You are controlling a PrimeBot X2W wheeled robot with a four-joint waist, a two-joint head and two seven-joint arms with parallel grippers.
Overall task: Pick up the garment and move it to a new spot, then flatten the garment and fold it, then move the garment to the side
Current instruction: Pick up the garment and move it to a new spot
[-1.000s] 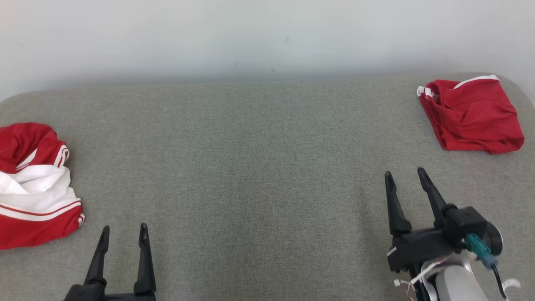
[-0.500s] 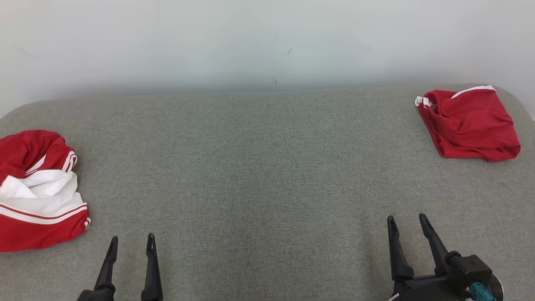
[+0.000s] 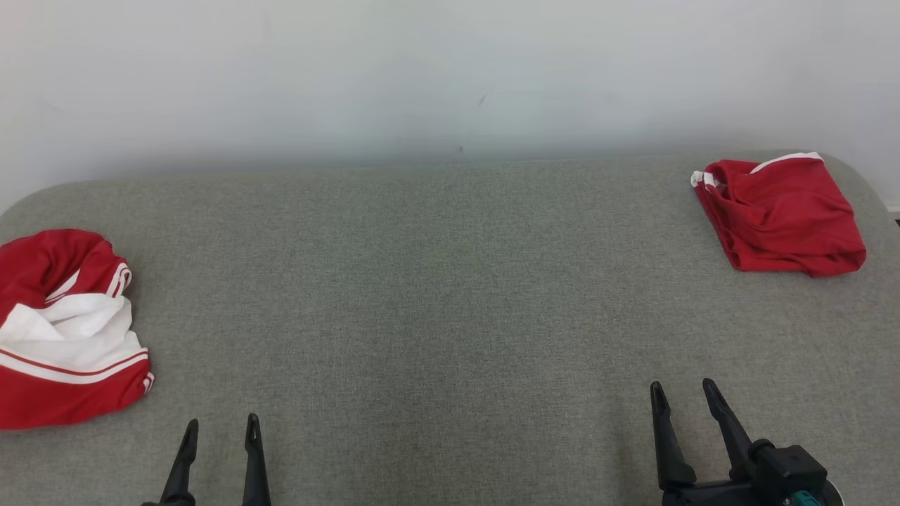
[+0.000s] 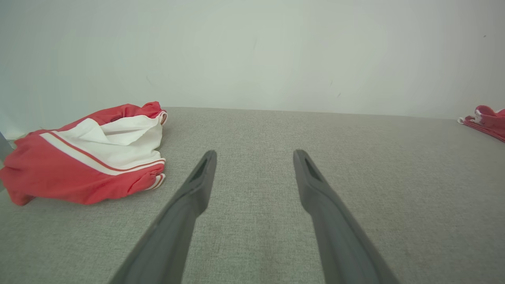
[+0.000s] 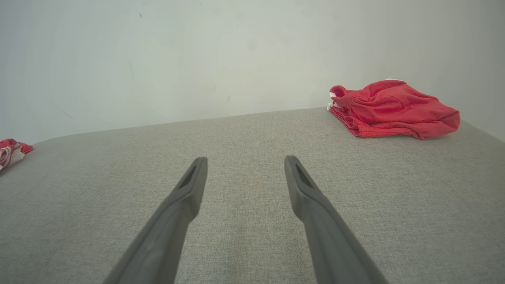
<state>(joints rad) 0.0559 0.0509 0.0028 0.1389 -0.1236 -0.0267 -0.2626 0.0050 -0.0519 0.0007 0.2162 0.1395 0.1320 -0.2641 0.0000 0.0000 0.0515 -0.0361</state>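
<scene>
A crumpled red and white garment (image 3: 67,330) lies at the left edge of the grey padded table (image 3: 436,295); the left wrist view has the same garment (image 4: 90,157) left of my fingers. A folded plain red garment (image 3: 780,214) rests at the far right corner, and this red garment (image 5: 390,108) lies ahead and to the right in the right wrist view. My left gripper (image 3: 221,420) is open and empty, low at the near edge, right of the crumpled garment. My right gripper (image 3: 681,384) is open and empty, well short of the folded one. The open left gripper (image 4: 255,152) and right gripper (image 5: 245,157) hover over bare cloth.
A pale wall (image 3: 450,70) runs along the table's far edge. The table's corners are rounded at the far left and far right. A broad stretch of grey surface lies between the two garments.
My right gripper has drawn back a short way toward the near edge, away from the folded red garment. The left gripper has dropped back slightly. The head view has tilted a little; neither garment moved.
</scene>
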